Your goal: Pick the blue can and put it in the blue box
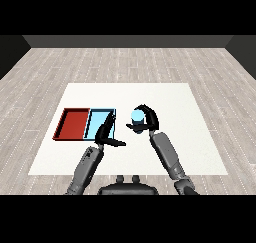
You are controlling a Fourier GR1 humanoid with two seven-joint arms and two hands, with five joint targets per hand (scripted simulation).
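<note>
Curling round the blue can, the right hand holds it above the white table, to the right of both trays. Its fingers arch over the can's top and far side, and the thumb comes in below, so the can sits in the hollow between them with its pale top and blue side showing toward the left. Whether the can's base touches the table or hangs just over it cannot be told. The right forearm runs down from the hand toward the lower right corner.

The blue tray lies left of the can, near it but apart from it, and nothing can be seen inside. The red tray touches the blue tray's left wall, farther still from the holding fingers.

The left hand sits over the blue tray's near right corner, covering part of its right wall. Its fingers point up and away along that wall, straight and close together, holding nothing, while the thumb sticks out to the right over the table toward the can without reaching it. The left forearm slopes down toward the lower left.

Between the left thumb and the right thumb lies a bare strip of table.
</note>
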